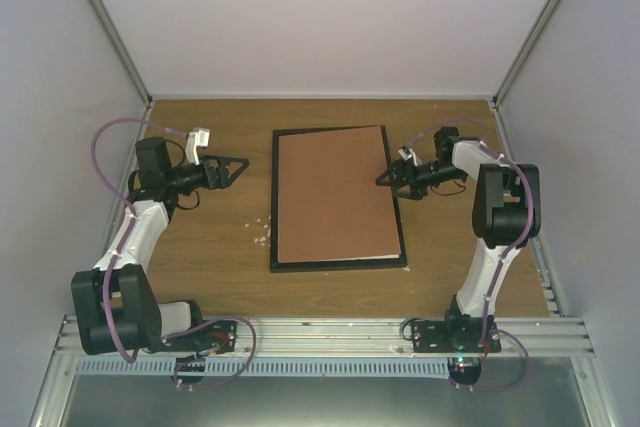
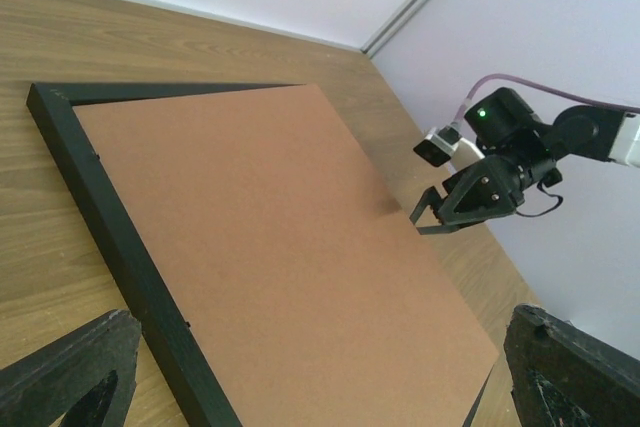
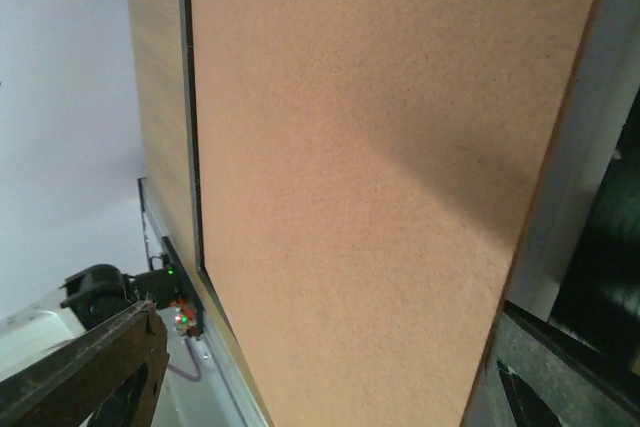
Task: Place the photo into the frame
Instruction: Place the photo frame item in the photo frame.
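The black frame [image 1: 338, 265] lies flat in the middle of the wooden table. A brown backing board [image 1: 335, 192] lies askew on it, its right edge raised over the right rail. The photo is hidden. My left gripper [image 1: 243, 163] hovers open to the left of the frame, with nothing between its fingers [image 2: 70, 372]. In its wrist view the frame's rail [image 2: 100, 217] and the board [image 2: 290, 247] lie ahead. My right gripper [image 1: 385, 179] stands open at the board's upper right edge, seen from across the frame as well [image 2: 428, 219]. Its wrist view is filled by the board [image 3: 370, 177], which touches neither finger.
A few small white crumbs [image 1: 262, 232] lie on the wood left of the frame. White walls close in the table at the back and on both sides. A metal rail [image 1: 320, 332] carrying the arm bases runs along the near edge.
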`<state>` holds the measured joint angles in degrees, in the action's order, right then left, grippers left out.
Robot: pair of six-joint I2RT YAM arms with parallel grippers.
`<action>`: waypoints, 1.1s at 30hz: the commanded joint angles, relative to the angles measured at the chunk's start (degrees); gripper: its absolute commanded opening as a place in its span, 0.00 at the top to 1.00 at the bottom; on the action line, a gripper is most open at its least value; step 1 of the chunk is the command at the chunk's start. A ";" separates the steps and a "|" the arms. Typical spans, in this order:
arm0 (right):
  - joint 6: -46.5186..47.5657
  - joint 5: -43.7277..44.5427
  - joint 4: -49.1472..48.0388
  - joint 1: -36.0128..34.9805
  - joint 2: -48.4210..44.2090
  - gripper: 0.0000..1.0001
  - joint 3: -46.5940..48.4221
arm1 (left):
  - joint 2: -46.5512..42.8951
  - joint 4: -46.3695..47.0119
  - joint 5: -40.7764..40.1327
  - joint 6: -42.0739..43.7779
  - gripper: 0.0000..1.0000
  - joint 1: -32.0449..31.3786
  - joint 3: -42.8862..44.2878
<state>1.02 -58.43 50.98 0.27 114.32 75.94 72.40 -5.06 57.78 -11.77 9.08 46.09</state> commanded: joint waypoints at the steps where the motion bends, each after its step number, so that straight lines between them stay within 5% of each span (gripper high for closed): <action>1: -0.25 4.58 -0.26 -0.27 -3.95 0.12 0.89 | 0.27 2.16 0.12 0.78 0.01 -0.47 -0.91; 11: 2.68 6.80 1.05 -0.27 -3.96 0.14 1.89 | -0.24 1.75 -0.82 1.53 0.01 -0.47 -0.94; 25: 8.70 17.64 -8.25 0.87 -8.17 0.41 -1.23 | 0.85 -2.75 -5.98 5.84 0.01 -1.67 1.04; 33: 10.58 25.43 -13.52 0.87 -10.90 0.44 -8.02 | 2.48 -3.77 -13.24 8.89 0.01 -3.00 1.09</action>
<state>9.50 -38.35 41.30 0.93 104.81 70.91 73.36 -8.60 50.70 -6.59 7.40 45.87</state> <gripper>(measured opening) 0.565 0.990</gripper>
